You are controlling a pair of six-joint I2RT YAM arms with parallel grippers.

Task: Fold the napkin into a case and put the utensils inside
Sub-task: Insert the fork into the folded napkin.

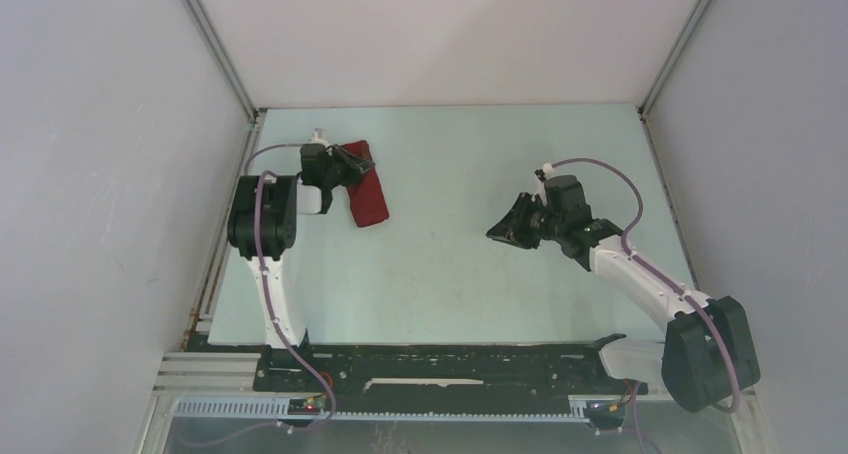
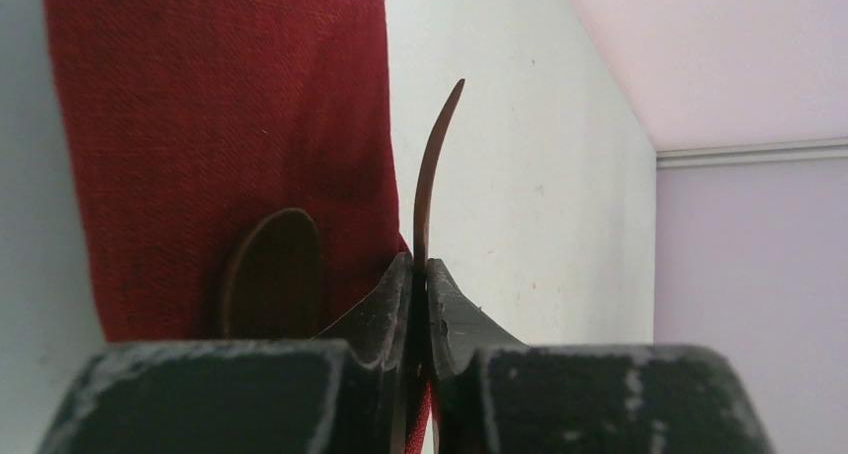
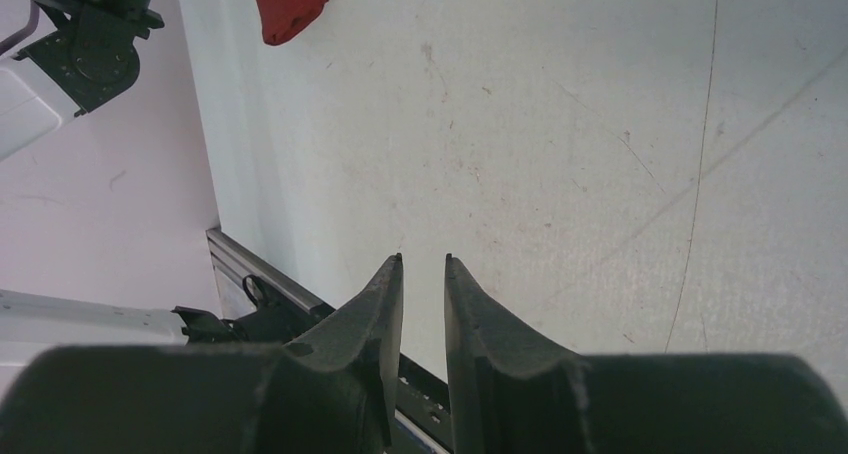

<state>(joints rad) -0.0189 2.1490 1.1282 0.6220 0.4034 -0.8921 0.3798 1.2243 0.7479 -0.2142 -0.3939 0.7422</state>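
Left gripper [image 2: 421, 266], clamping 1 utensil [image 2: 428, 164], should ease it toward 9 o'clock into the case [image 2: 220, 124]; right gripper [image 3: 423, 261] ajar, empty.

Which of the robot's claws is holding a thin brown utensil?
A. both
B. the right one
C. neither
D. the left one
D: the left gripper is closed on the utensil beside the red cloth, while the right gripper hangs empty, slightly open, over the table.
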